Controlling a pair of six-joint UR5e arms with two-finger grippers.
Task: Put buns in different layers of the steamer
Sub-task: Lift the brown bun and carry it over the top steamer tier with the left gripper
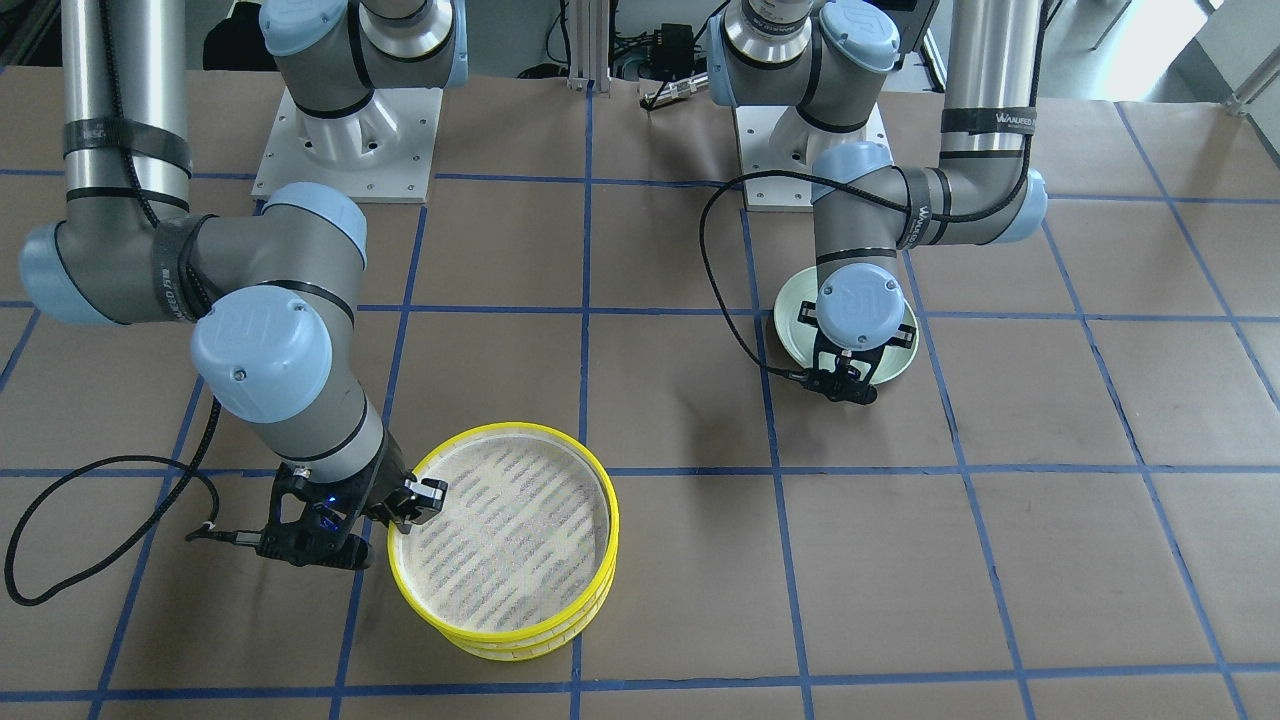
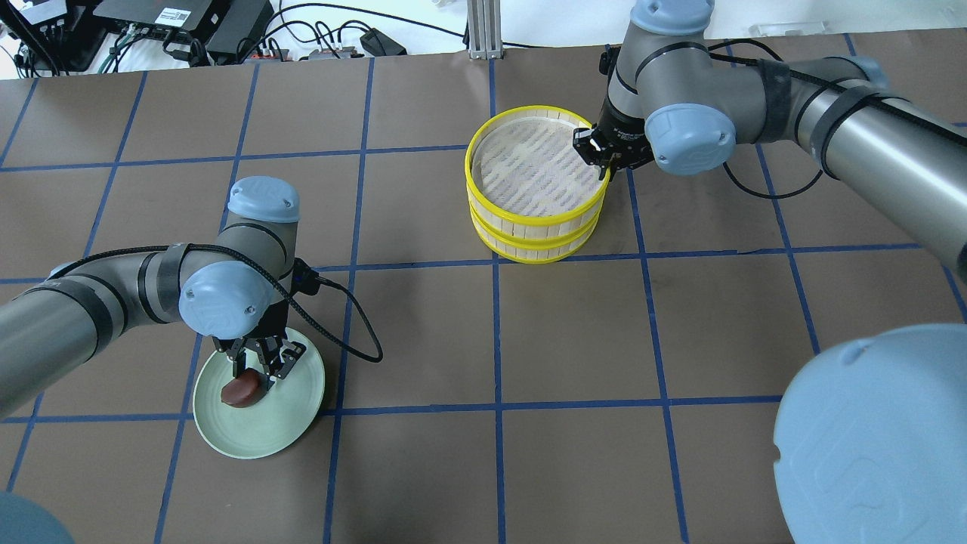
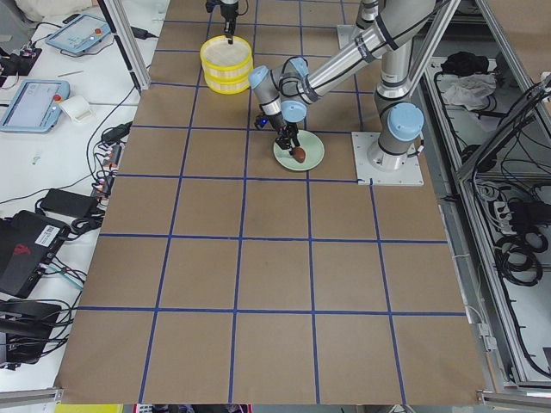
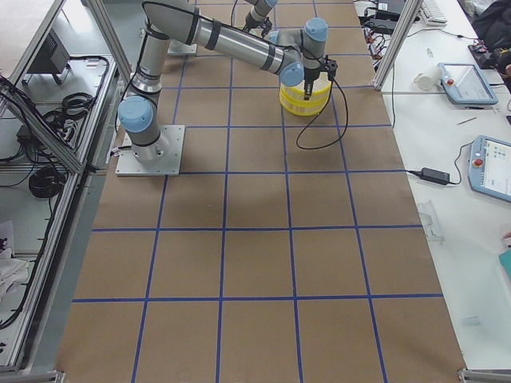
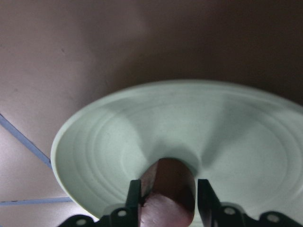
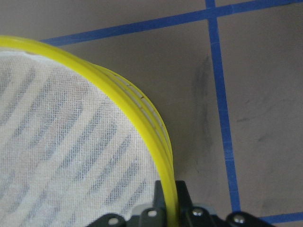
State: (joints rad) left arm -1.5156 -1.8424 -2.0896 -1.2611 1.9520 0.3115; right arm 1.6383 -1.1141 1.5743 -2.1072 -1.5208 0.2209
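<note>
The dark reddish-brown bun [image 2: 240, 391] lies on the pale green plate [image 2: 264, 438]. My left gripper [image 2: 261, 369] is down on the plate, closing around this bun. In the left wrist view its fingers [image 5: 135, 194] are on both sides of the bun [image 5: 168, 182]. The steamer is two yellow-rimmed trays stacked, the top tray [image 2: 538, 222] on the lower tray [image 2: 529, 255]. My right gripper [image 2: 600, 155] is shut on the top tray's rim [image 6: 142, 113] at its right edge. The top tray's woven floor is bare. The cream-white bun is hidden.
The brown paper table [image 2: 680, 340] carries a blue tape grid. The plate sits near the robot's side on the left [image 1: 900, 365], and the steamer stack [image 1: 500, 632] stands at the far middle. Black cables trail from both wrists.
</note>
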